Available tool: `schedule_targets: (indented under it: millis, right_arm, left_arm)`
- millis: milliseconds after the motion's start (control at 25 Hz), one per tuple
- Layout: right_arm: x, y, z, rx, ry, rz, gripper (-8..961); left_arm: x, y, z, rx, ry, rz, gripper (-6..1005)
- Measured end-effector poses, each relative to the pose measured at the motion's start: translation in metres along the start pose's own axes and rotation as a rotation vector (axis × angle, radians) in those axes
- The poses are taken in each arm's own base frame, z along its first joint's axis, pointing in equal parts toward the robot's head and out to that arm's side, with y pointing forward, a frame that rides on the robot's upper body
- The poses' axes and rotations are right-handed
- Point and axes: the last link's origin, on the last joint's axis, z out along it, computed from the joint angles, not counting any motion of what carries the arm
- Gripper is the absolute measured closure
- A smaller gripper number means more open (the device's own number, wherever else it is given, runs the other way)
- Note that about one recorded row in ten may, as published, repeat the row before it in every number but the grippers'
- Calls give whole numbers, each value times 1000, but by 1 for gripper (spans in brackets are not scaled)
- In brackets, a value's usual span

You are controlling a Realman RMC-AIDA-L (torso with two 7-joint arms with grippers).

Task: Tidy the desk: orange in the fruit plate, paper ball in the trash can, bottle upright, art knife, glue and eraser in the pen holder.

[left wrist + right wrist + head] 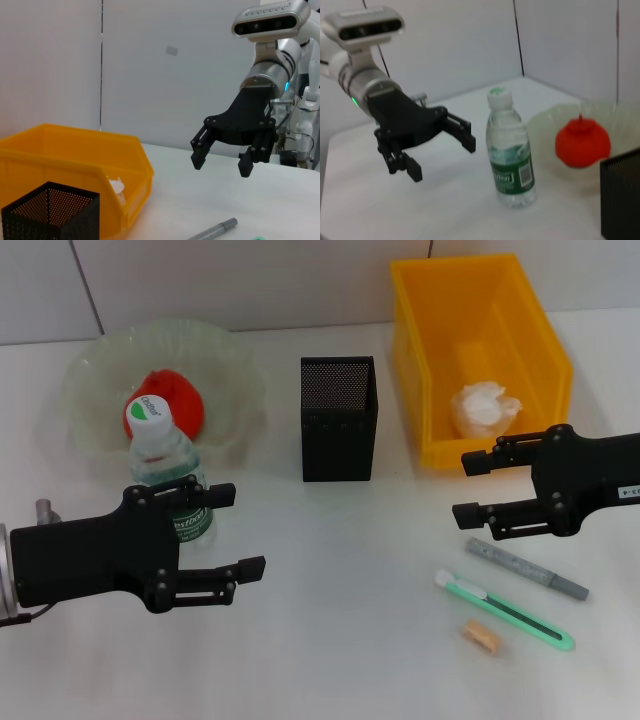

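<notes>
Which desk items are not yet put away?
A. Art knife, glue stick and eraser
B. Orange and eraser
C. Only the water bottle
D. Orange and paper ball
A: the art knife, glue stick and eraser lie on the desk, not in the pen holder.

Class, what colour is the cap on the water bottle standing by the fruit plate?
The bottle cap is white with a green logo on top, best seen in the head view.

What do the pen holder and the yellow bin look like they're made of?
Pen holder: looks like black perforated metal mesh with a matte finish; fine holes show on its inner wall. Yellow bin: apparently moulded plastic, smooth and slightly glossy, with thick uniform walls.
</notes>
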Motion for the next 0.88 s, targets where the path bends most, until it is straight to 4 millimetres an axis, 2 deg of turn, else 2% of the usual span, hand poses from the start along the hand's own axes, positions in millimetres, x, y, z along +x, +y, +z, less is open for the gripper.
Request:
schedule_targets:
  millis: [560, 880]
  right_arm:
    - [-39, -2, 8, 107, 356, 109, 255]
    - [-51, -6, 15, 171, 479, 149, 255]
  left_arm:
    - [0, 0, 3, -8, -5, -2, 137]
    - [2, -2, 6, -12, -4, 3, 137]
